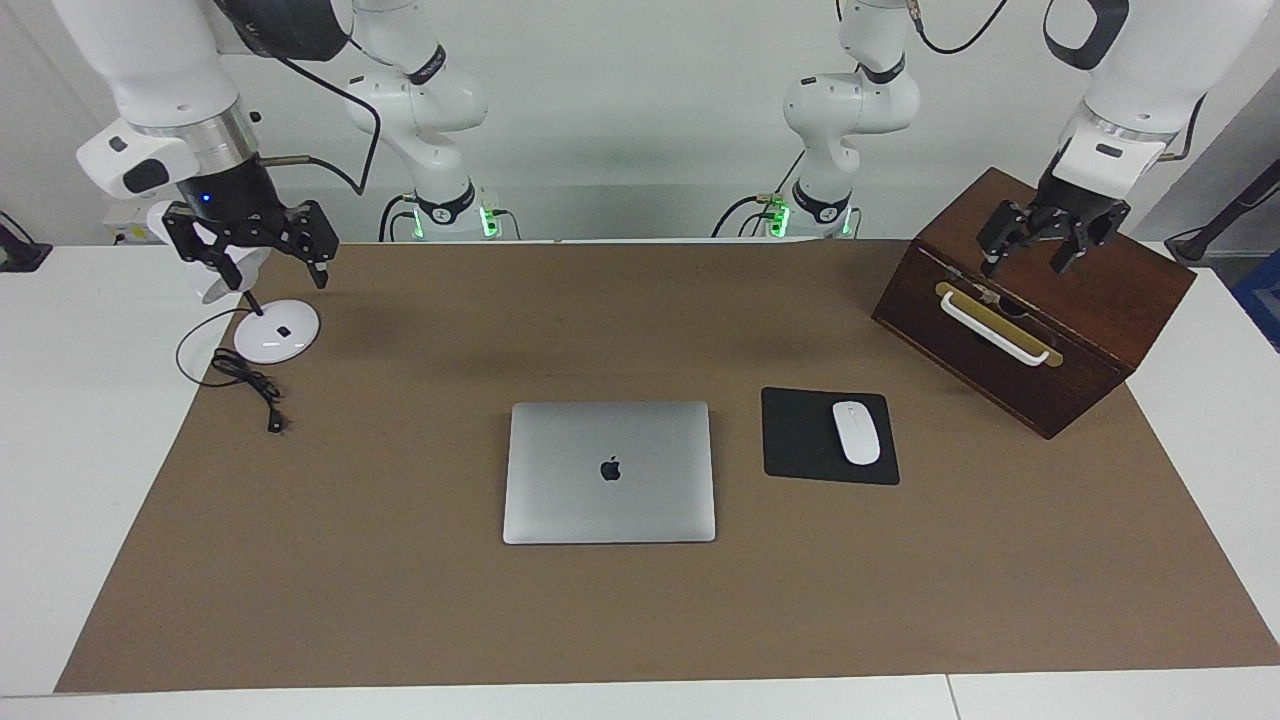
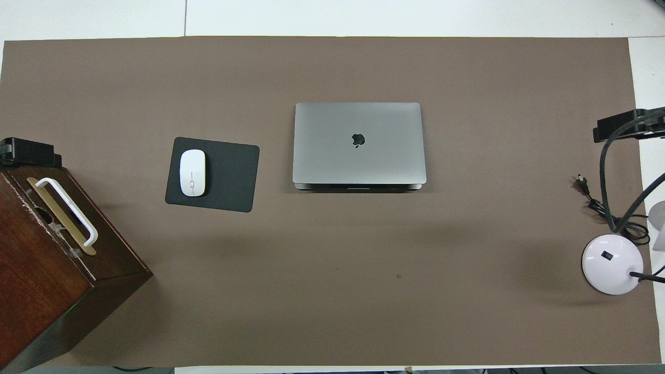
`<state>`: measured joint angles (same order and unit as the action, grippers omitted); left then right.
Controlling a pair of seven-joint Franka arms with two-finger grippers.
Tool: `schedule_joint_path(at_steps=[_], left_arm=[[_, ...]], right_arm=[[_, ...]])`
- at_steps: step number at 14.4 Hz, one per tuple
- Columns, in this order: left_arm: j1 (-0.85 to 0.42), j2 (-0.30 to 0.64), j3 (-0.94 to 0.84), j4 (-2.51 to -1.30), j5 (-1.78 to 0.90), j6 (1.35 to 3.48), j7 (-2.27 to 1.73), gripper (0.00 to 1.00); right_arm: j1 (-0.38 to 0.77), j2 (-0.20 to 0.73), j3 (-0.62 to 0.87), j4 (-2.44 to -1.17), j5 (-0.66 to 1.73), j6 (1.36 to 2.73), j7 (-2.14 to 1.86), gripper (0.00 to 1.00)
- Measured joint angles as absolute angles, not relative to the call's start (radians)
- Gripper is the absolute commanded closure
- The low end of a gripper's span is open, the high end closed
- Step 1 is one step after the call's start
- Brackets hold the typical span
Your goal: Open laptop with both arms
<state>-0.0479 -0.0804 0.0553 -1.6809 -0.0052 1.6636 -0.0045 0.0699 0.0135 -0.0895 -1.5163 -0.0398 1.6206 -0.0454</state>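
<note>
Although both arms are cropped at the shoulder in the facing view, their grippers show clearly there; in the overhead view only black edges of them appear at the frame's sides. The left gripper point(image 1: 1040, 243) hangs over the wooden box point(image 1: 1060, 330), jaws spread wide and holding nothing. The right gripper point(image 1: 252, 245) hangs high at the white lamp's end of the table, its jaws also apart and empty; the lamp's head is partly masked by it. The box is cut off by the overhead frame's edge. The laptop point(image 1: 609, 472) lies closed and flat at the middle of the brown mat point(image 1: 400, 580), its long axis running across the table point(image 1: 60, 450) from one arm's end to the other. The edge of the laptop that faces the robots shows a dark seam in the overhead view. Beside it, toward the left arm's end, a white mouse point(image 1: 856, 432) rests on a black mouse pad point(image 1: 800, 440). The table is white; a pale wall stands at the robots' end.
</note>
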Motion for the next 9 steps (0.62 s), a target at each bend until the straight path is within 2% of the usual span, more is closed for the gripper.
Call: schedule_joint_path(at_steps=[9], left_arm=[[-0.048,-0.08,0.055,-1.681,-0.005,1.664,-0.004,0.0]], right_arm=[[0.072,0.043,-0.085,-1.495,-0.039,1.622,-0.031,0.0]])
